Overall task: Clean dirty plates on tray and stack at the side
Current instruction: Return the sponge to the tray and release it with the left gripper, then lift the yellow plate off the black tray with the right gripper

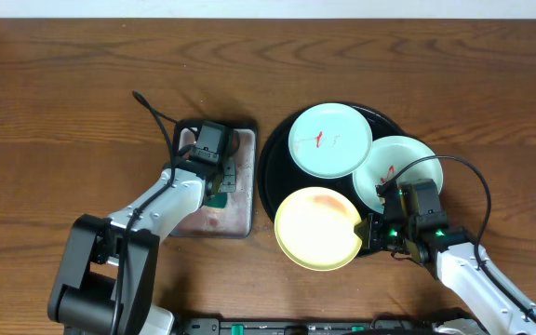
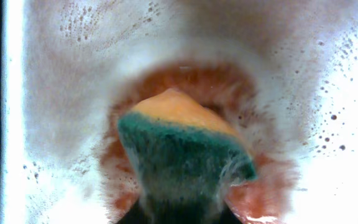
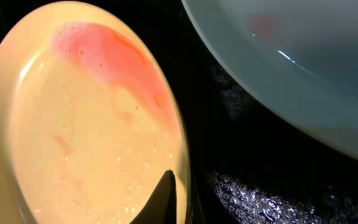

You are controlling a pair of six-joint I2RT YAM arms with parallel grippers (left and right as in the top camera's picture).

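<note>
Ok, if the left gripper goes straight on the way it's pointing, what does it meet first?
The sponge pinched in the left gripper leads, and it would press into the foamy, red-tinged floor of the grey tray straight ahead. It may already touch; depth is unclear.

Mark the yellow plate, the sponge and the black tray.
yellow plate [image 1: 316,228]: overhead view, middle of its face.
sponge [image 2: 185,152]: left wrist view, green scouring side.
black tray [image 1: 273,172]: overhead view, bare strip by its left rim.
</note>
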